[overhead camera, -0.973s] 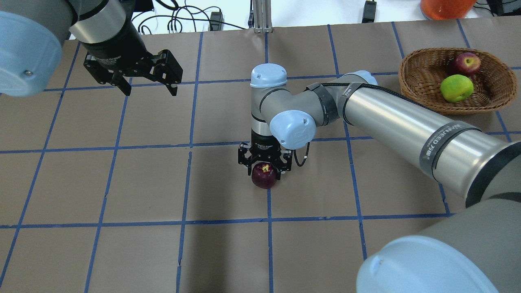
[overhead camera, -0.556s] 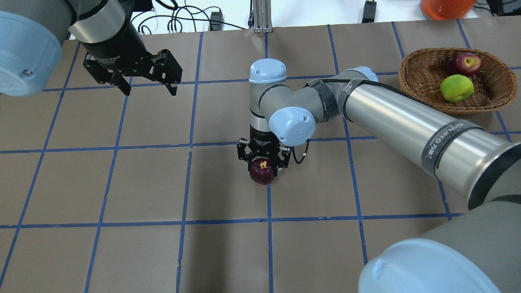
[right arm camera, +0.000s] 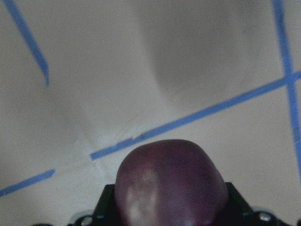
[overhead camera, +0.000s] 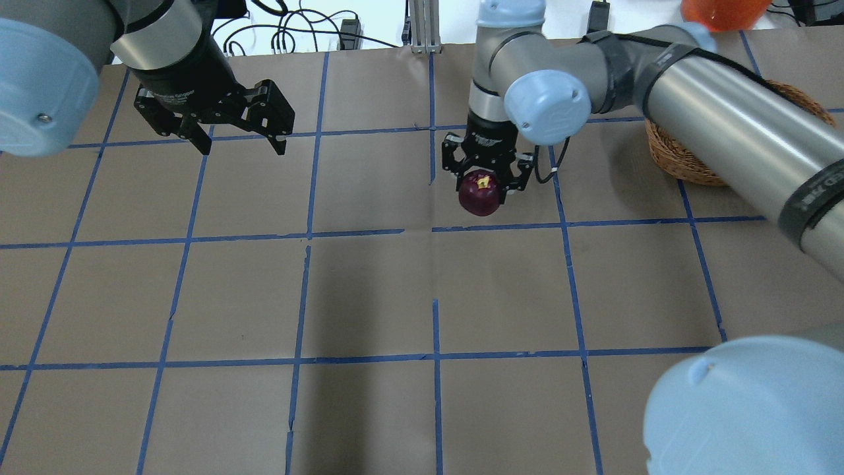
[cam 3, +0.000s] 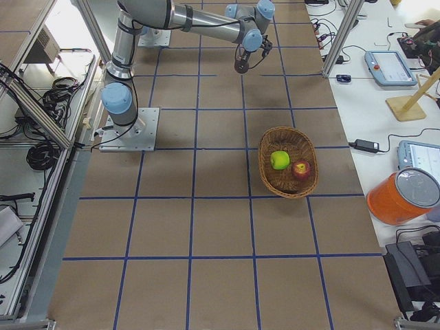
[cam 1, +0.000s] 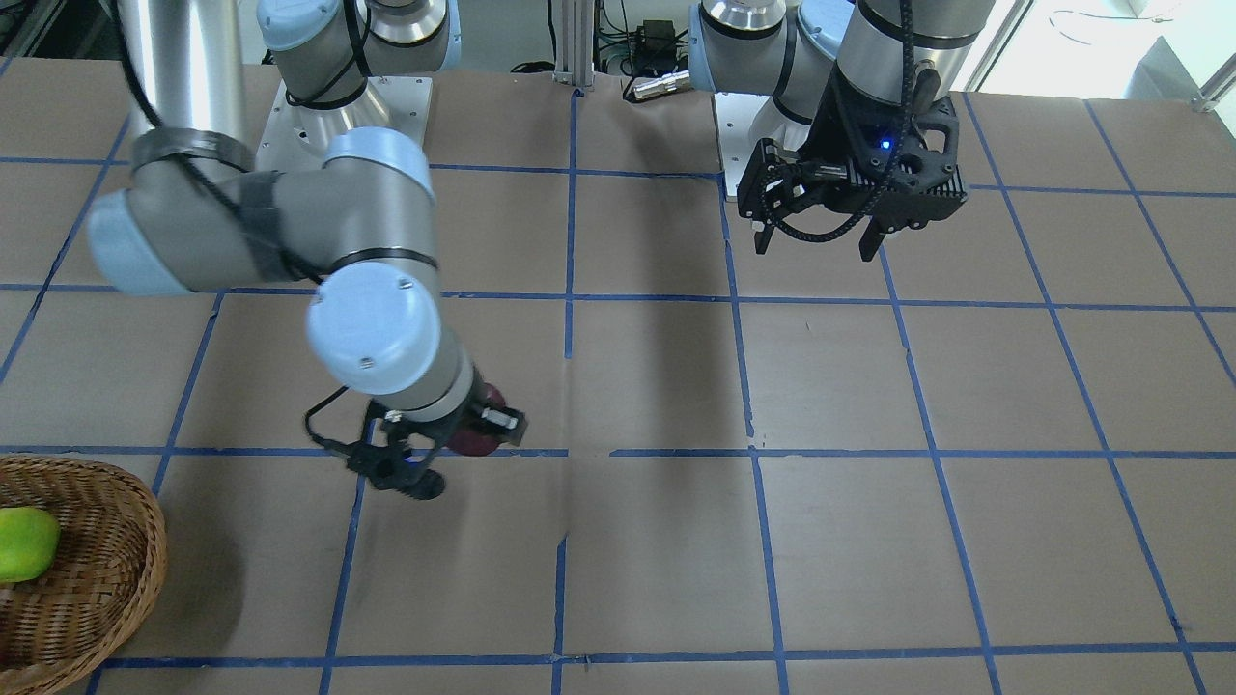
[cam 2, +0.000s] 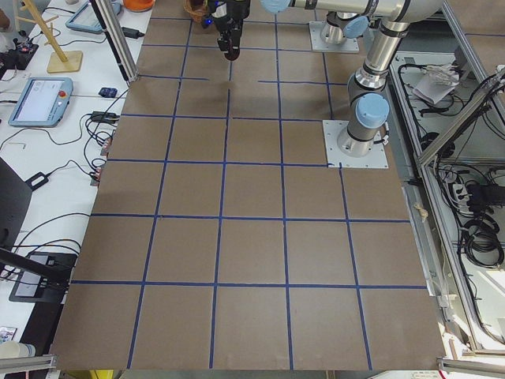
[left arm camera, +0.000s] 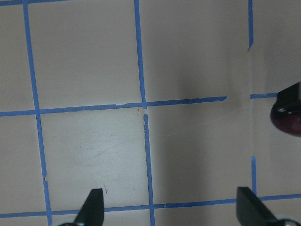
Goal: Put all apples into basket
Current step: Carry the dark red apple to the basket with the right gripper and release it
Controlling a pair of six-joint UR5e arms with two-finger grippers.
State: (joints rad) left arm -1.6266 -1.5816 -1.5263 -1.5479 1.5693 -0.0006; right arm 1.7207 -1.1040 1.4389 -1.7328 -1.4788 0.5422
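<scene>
Overhead exterior view: the right end effector (overhead camera: 486, 186) points straight down and is clamped on the maroon apple (overhead camera: 479, 196), one finger on each side, with the apple's yellow stem spot facing up. The apple sits over the far middle of the counter (overhead camera: 369, 297), just beyond a blue tape line (overhead camera: 494, 226). It appears to hang clear of the surface, though this angle does not settle it. The right wrist camera shows the same apple filling the space between the jaws, with blurred brown paper beyond it.

The basket (cam 3: 268, 177) stands on the counter toward the robot's right, well apart from the held apple. In the overhead view the right arm covers most of it. The exterior right view shows two fruits inside, touching or nearly so: the green apple (cam 3: 279, 160) and the red apple (cam 3: 300, 169).

The left end effector (overhead camera: 242, 146) hangs over the far left part of the counter with its jaws spread wide and nothing between them. Its wrist camera shows both fingertips (left arm camera: 91, 207) apart over bare paper.
</scene>
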